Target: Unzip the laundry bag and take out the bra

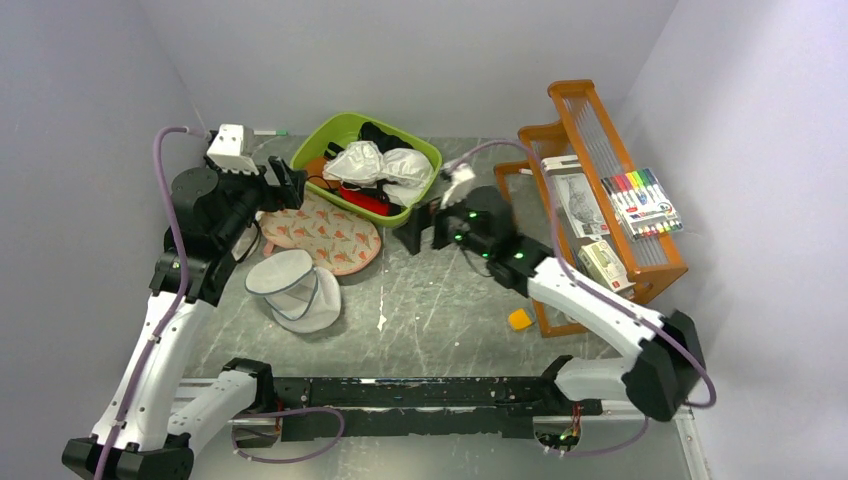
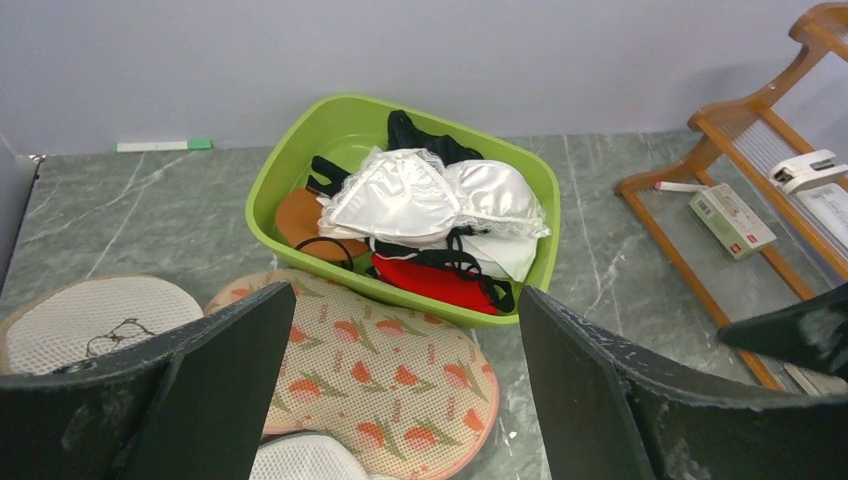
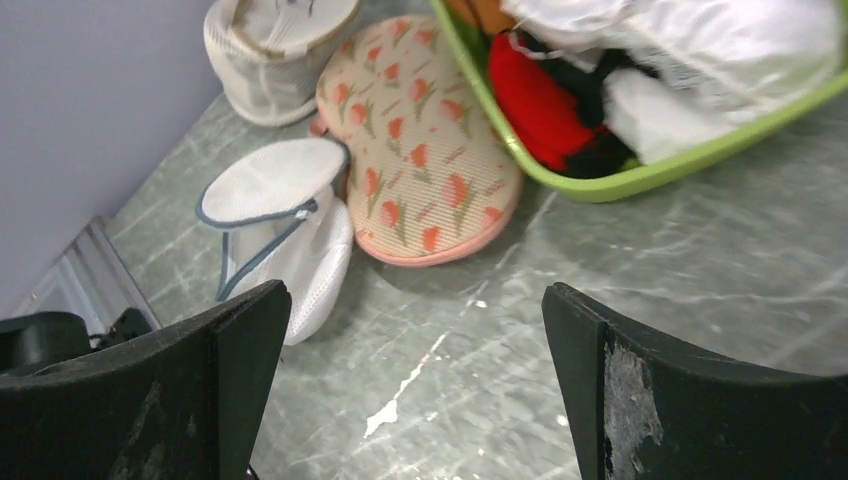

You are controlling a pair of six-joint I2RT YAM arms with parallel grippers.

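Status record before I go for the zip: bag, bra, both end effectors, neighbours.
laundry bag: flat on the table, no opening visible
bra: no black one in view
left end effector: open, empty, above the bag's left end
right end effector: open, empty, to the right of the bag
neighbours: green basin of garments just behind the bag; white mesh bag in front

Flat laundry bag (image 3: 420, 140), green tub (image 3: 602, 187) beside it
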